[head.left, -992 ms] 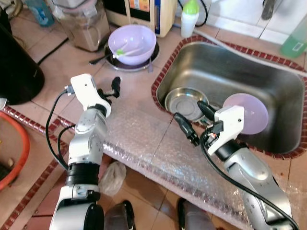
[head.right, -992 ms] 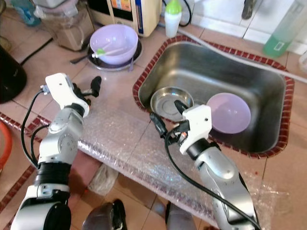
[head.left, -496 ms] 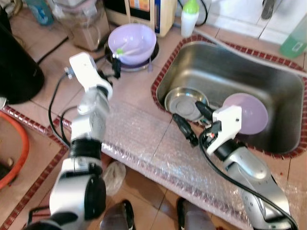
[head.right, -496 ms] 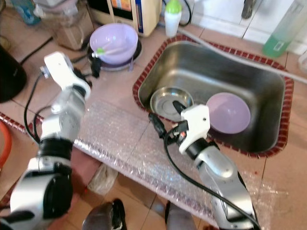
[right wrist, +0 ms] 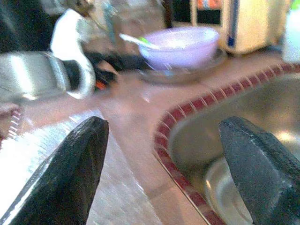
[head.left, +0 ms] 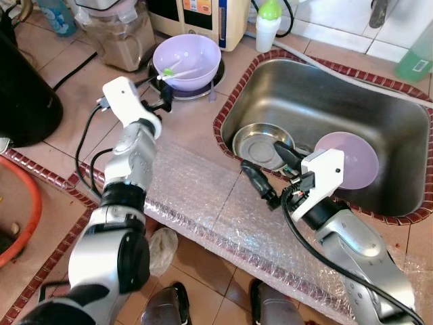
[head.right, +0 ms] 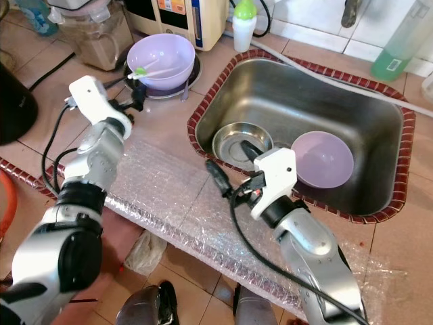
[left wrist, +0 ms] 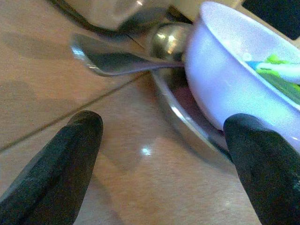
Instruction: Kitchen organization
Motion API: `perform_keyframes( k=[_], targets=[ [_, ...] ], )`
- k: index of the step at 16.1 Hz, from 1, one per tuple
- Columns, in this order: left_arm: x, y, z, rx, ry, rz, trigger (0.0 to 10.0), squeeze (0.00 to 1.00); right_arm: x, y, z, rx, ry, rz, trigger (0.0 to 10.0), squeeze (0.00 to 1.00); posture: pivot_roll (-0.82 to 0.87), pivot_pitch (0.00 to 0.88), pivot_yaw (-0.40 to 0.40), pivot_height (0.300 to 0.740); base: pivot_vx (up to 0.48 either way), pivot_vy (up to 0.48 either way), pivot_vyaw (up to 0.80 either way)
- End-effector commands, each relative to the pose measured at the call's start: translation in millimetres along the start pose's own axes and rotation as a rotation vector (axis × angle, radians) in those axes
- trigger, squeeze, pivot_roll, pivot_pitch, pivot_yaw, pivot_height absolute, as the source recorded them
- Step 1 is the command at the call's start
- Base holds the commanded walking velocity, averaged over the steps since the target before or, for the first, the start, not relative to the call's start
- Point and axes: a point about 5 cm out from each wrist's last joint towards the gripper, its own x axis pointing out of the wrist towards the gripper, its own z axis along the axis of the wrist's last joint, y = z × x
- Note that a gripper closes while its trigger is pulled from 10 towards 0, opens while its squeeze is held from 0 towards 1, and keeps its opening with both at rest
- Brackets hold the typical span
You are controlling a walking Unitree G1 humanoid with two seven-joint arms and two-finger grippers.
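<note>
No lettering can be read. The cream appliance at the bench's far edge carries an orange and blue panel whose print is too small to make out, and the green-capped bottle beside it shows no legible label.

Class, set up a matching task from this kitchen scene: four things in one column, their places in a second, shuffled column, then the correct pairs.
Things
1. lilac bowl with utensil
2. lilac plate
3. green-capped bottle
4. bubble wrap

Places
A. spread along the counter's front edge
B. lying in the sink
C. on a metal plate on the counter, left of the sink
D. standing behind the sink

Pairs: 1-C, 2-B, 3-D, 4-A
</note>
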Motion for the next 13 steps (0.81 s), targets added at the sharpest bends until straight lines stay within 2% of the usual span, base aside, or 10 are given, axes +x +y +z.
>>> perform_keyframes(
  k=[1,5,7,12,13],
  targets=[
    [1.0,2.0,-1.0,0.001,0.008,0.005,10.0,0.00,-0.7,6.9,2.8,0.010,-0.003,0.041,10.0,0.00,-0.27,0.238,0.087,0.740,0.000,0.000,0.00],
    [8.0,-1.0,1.0,-0.029,0.055,0.017,10.0,0.00,-0.3,10.4,2.9,-0.002,-0.002,0.054,10.0,0.00,-0.28,0.233,0.093,0.740,0.000,0.000,0.00],
    [9.2,-0.6,-1.6,-0.012,0.091,0.022,10.0,0.00,-0.2,10.9,2.5,-0.002,0.002,0.056,10.0,0.00,-0.28,0.227,0.094,0.740,0.000,0.000,0.00],
    [9.5,-0.6,-2.3,0.001,0.100,0.020,10.0,0.00,-0.3,11.1,2.7,-0.002,0.004,0.057,10.0,0.00,-0.28,0.227,0.094,0.740,0.000,0.000,0.00],
    [8.7,2.9,-5.6,0.009,0.134,0.035,10.0,0.00,1.3,11.2,1.7,-0.002,0.007,0.060,10.0,0.00,-0.25,0.209,0.095,0.740,0.000,0.000,0.00]
  ],
)
